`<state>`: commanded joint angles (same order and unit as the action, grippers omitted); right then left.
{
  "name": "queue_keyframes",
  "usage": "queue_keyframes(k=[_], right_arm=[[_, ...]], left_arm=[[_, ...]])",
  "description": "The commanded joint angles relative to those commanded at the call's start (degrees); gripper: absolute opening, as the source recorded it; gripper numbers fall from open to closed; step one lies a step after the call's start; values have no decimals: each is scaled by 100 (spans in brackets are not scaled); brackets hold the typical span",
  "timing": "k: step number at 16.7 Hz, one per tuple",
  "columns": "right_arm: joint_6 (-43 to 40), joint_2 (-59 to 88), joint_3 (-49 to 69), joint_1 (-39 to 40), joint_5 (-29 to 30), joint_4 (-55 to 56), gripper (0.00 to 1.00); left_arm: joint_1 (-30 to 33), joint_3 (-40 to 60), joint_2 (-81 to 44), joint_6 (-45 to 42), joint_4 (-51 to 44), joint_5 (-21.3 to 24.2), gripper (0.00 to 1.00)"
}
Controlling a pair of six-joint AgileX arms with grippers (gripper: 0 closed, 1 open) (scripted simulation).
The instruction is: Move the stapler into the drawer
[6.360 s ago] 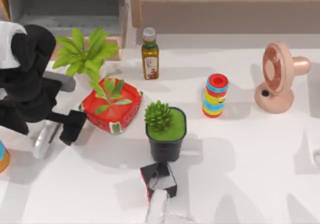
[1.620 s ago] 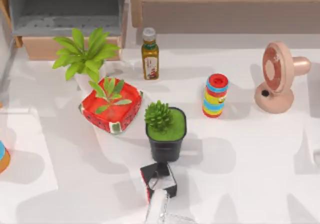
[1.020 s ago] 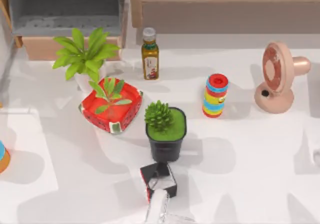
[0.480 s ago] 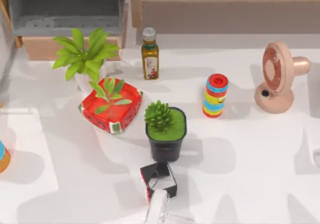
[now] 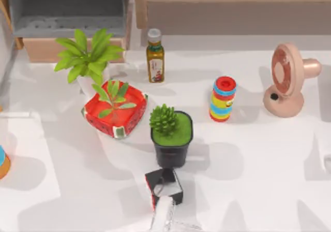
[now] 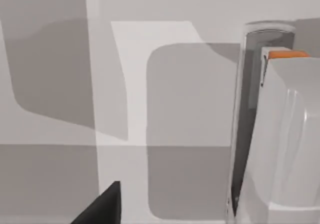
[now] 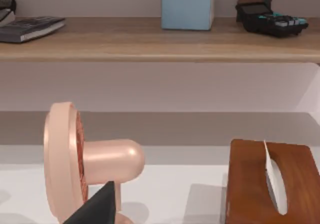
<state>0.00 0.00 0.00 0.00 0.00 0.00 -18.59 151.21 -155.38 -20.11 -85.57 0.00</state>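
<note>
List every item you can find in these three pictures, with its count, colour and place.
drawer: 1, grey inside, tan front, far left
leafy plant: 1, green, before the drawer
watermelon pot: 1, red, left of centre
oil bottle: 1, amber, far centre
succulent: 1, green, black pot, centre
ring stack: 1, multicoloured, right of centre
fan: 1, pink, right
black box: 1, red edges, near centre
shelf unit: 1, brown, far right
blue box: 1, on the shelf
calculator: 1, black, on the shelf
left gripper: dark tip, left wrist view
right gripper: dark tip, before the fan
</note>
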Motion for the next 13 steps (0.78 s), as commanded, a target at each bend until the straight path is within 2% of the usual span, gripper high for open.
queue_keyframes(k=[6, 9, 13], right_arm=[[0, 0, 0, 0, 0, 0, 100], [0, 0, 0, 0, 0, 0, 100], [0, 0, 0, 0, 0, 0, 100]], left_arm=[[-175, -788, 1040, -674, 485, 341, 100], [-464, -1544, 1895, -1409, 1364, 602, 100], [-1160, -2878, 2898, -2641, 3128, 893, 100]])
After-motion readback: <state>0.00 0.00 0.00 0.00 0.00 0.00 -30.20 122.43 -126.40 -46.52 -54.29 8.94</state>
